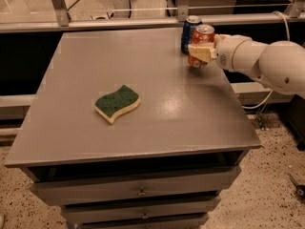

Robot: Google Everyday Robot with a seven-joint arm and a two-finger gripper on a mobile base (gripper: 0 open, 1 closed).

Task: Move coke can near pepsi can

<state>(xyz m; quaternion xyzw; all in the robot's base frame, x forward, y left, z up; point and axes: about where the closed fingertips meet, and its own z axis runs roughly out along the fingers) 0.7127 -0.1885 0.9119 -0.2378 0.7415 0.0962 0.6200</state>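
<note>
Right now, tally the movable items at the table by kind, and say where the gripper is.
Cans: 2, coke can and pepsi can side by side
Sponges: 1, green sponge mid-table
Total: 3
The gripper is at the far right edge, shut on the coke can.

table (pixel 95 56): grey, smooth, dull sheen
coke can (pixel 205 34): glossy red-orange metal, silver top
pepsi can (pixel 188 30): glossy dark blue metal
sponge (pixel 117 102): rough green face – soft yellow foam
gripper (pixel 200 52): matt cream plastic – table's 1 o'clock, clasping the coke can
</note>
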